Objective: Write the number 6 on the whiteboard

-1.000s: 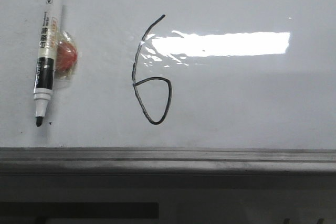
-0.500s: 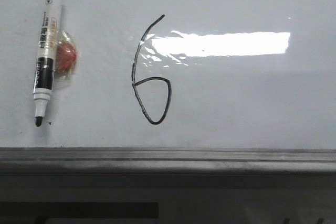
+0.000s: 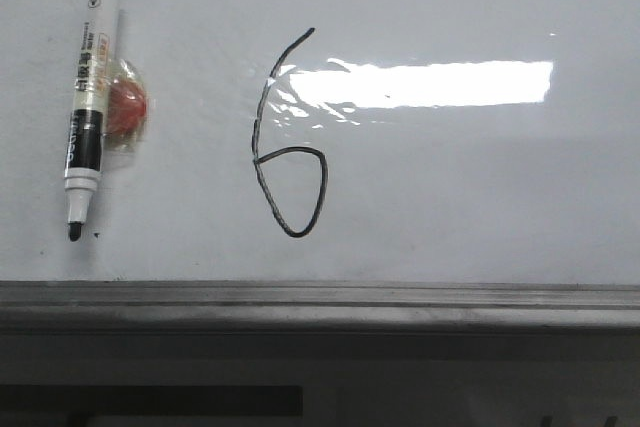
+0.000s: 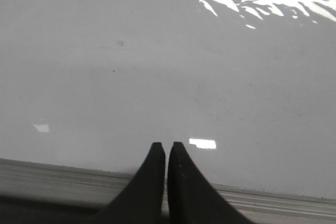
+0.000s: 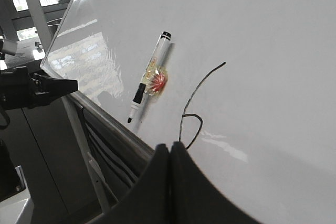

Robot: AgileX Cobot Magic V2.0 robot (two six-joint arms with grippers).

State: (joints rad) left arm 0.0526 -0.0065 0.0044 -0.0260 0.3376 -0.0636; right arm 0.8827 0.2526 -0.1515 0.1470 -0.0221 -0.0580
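Note:
The whiteboard (image 3: pixel 470 187) fills the front view, with a bright rectangular glare and a grey metal rim (image 3: pixel 320 297) below. The number 6 (image 3: pixel 290 162) is drawn on it in thin black line, left of the glare. It also shows in the right wrist view (image 5: pixel 195 103). A black-and-white marker (image 3: pixel 88 97) lies uncapped on the board at the left, tip down, against what looks like a red wrapped candy. My left gripper (image 4: pixel 166 145) is shut and empty over the board's lower edge. My right gripper (image 5: pixel 169 145) is shut and empty, back from the board below the 6. Neither gripper shows in the front view.
A tiny black dot (image 3: pixel 96 236) sits beside the marker tip. In the right wrist view the marker (image 5: pixel 149 77) and red wrapped thing show left of the 6, and the left arm (image 5: pixel 31 90) reaches in beyond the board's edge. A board stand (image 5: pixel 79 140) is below.

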